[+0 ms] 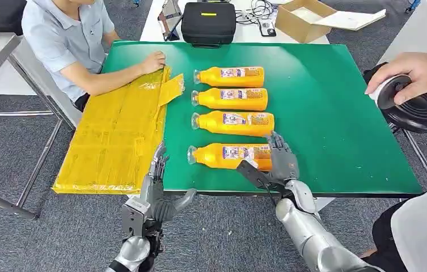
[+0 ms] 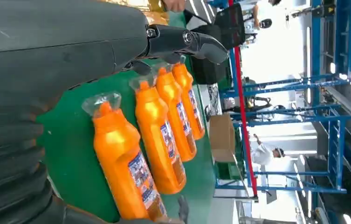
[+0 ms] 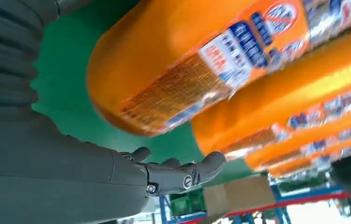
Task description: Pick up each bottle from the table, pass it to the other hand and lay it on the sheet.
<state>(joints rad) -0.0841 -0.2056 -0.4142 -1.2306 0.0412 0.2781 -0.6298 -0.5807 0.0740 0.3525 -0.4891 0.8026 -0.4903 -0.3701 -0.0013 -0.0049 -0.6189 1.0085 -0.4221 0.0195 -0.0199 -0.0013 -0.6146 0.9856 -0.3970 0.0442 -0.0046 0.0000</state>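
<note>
- Bottles: four orange plastic bottles lie flat in a column on the green table mat (image 1: 335, 113), each with its long axis running across the table, clear-wrapped cap toward the yellow sheet (image 1: 114, 136) and base toward the robot's right.
- Nearest orange bottle (image 1: 231, 156) is the likely first pick; it lies just beyond the right hand (image 1: 279, 161), whose fingers are spread and reach over its base end. The right wrist view puts that base close in front of the hand; I cannot tell whether they touch.
- Left hand (image 1: 157, 190) hovers at the table's near edge with fingers apart and holding nothing, between the sheet and the bottle's cap end.
- Judgement: the right hand is nearer, so its fingers should close across the bottle's short axis.
- A person's hand (image 1: 153, 61) rests on the sheet's far end.
</note>
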